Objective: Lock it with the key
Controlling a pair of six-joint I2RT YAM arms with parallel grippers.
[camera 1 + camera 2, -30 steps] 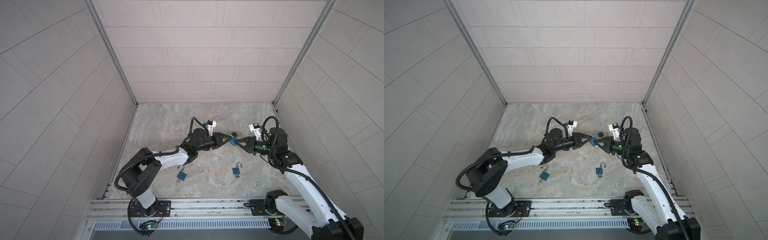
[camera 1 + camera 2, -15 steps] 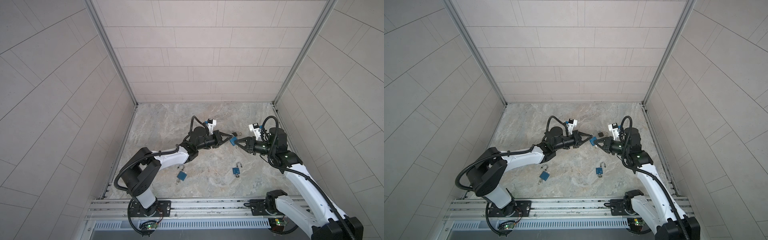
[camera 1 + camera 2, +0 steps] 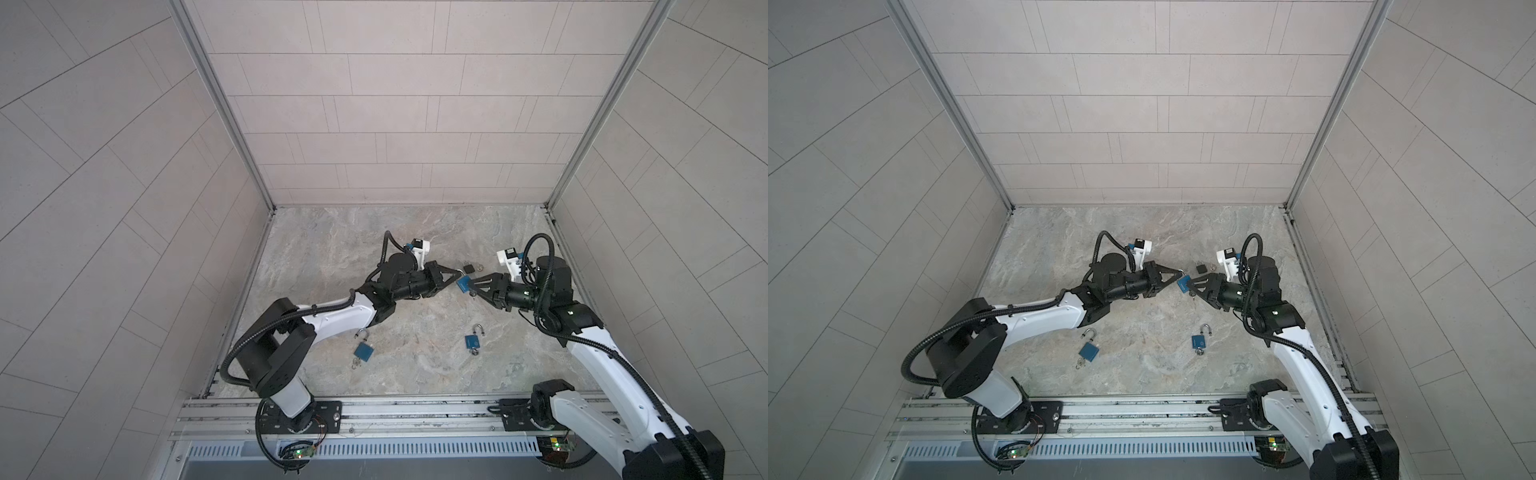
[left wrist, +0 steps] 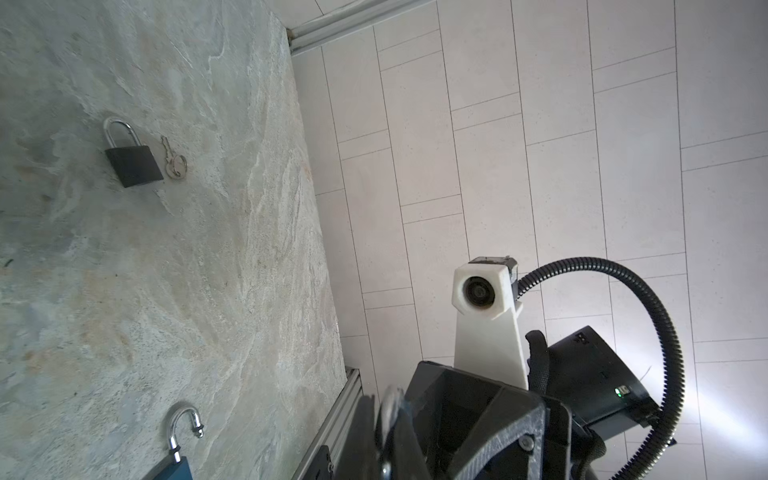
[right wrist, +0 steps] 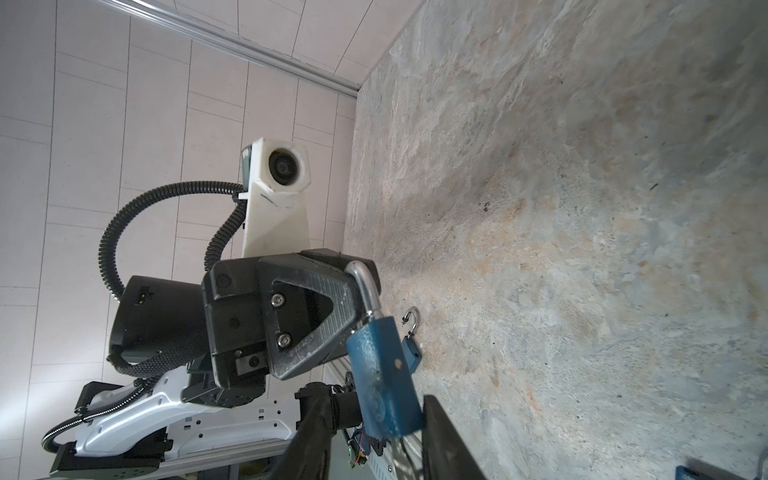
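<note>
- The raised blue padlock (image 5: 384, 374) is held clear of the tabletop (image 3: 332, 257), between the two arms.
- The left pincer (image 3: 456, 275) is clamped on its shackle (image 5: 365, 286). The shackle's far leg is hidden behind the pincer, so it cannot be told whether it is seated.
- The right pincer (image 3: 471, 287) is seen with its fingers (image 5: 444, 440) apart, one on each side of the lock's lower end. Contact with either cannot be confirmed.
- Deciding relation: the lock's long axis runs from pincer to pincer, shackle toward the left arm and keyhole end toward the right. The right arm is therefore judged the nearer for work on the key (image 5: 401, 455). It is made out only as a blurred silvery piece below the body.
- Count of padlocks: four.
  - Three are blue — the raised one, plus the left-side padlock (image 3: 363, 350) and the right-side padlock (image 3: 471, 341). Both of these lie on the tabletop with shackles open.
  - One is the black padlock (image 4: 133, 164), lying shut.
- Count of keys: one loose key (image 4: 174, 164) is noted just beside the black padlock. Small silvery pieces at the bases of the two lying blue locks are taken for keys — too small to confirm.
</note>
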